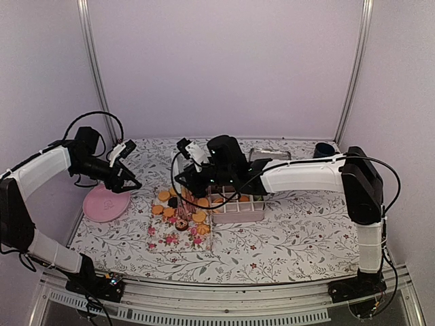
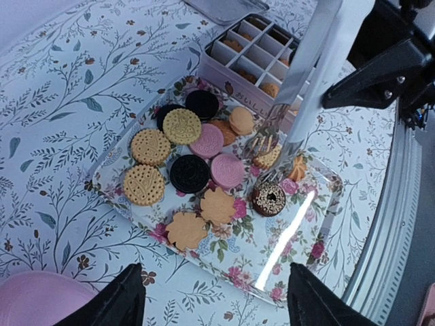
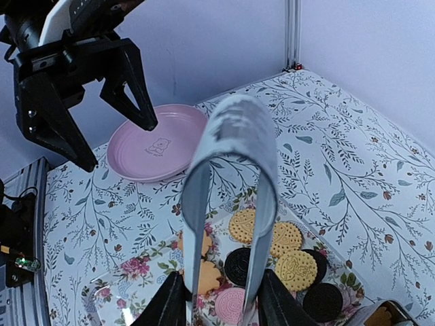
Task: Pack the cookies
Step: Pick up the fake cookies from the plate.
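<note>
The cookies [image 2: 189, 173] are laid mostly on a floral tray [image 2: 299, 224] near the middle of the table [image 1: 292, 231] — tan, black and pink rounds, with one chocolate-topped ring at the tray's near side. A few more are seen in the compartments of a divided box [image 2: 238, 95] just right of the tray. A pair of metal tongs [image 2: 306, 75] is clamped between the fingers of the right gripper [image 3: 223, 305]; the tong tips are lowered to a tan cookie at the tray's edge beside the box, though whether it is pinched cannot be told. The left gripper [image 2: 214, 302] is held with fingers spread wide and nothing between them — above a pink plate [image 3: 136, 159] left of the tray.
</note>
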Available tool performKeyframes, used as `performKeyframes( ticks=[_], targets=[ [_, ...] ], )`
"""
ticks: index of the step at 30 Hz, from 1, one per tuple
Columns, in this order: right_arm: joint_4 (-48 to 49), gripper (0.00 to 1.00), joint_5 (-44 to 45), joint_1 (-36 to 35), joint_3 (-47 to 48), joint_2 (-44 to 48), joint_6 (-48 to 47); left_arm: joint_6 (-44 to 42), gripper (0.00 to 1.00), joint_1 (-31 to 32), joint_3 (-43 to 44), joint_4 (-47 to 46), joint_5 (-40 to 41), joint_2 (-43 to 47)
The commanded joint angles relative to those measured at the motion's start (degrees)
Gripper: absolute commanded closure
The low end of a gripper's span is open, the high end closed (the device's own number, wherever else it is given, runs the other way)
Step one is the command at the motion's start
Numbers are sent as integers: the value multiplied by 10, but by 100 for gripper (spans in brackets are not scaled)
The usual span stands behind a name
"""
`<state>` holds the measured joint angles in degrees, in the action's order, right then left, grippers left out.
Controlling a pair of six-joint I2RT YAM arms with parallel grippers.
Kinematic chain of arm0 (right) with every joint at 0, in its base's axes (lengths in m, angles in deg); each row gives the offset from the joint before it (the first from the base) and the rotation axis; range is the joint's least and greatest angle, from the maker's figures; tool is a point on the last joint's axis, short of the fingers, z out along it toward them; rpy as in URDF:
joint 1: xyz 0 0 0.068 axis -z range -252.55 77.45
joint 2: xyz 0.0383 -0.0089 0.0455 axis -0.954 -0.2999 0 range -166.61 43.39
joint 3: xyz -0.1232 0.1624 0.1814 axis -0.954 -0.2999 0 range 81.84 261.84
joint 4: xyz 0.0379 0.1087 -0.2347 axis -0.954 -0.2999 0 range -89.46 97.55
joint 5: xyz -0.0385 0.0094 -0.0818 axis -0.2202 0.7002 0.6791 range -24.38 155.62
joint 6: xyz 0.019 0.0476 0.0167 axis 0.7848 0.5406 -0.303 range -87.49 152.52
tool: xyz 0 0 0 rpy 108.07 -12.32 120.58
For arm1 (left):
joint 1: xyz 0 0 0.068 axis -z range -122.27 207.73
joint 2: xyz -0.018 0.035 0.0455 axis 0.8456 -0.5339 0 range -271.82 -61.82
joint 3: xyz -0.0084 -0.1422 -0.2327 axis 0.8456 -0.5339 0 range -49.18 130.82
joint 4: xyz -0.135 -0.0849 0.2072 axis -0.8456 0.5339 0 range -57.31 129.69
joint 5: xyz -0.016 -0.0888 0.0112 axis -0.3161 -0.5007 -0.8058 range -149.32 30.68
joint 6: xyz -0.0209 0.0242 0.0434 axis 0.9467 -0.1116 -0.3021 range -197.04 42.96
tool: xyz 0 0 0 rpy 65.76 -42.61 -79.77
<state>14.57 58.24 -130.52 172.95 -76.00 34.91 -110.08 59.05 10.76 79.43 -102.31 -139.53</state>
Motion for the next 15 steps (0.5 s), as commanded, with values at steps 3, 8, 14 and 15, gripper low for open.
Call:
performKeyframes(
  ticks=[3, 8, 14, 15],
  targets=[
    [39, 65, 22, -11, 8, -9, -6, -6, 29, -3, -13, -29, -5, 14],
    [84, 66, 54, -18, 1, -6, -17, -7, 29, -2, -16, -34, -9, 15],
    [160, 66, 101, -22, -16, -12, -40, 0, 29, -1, -15, -41, -13, 17],
    [168, 66, 103, -22, -17, -15, -41, 0, 29, -1, -15, -41, -13, 18]
  ],
)
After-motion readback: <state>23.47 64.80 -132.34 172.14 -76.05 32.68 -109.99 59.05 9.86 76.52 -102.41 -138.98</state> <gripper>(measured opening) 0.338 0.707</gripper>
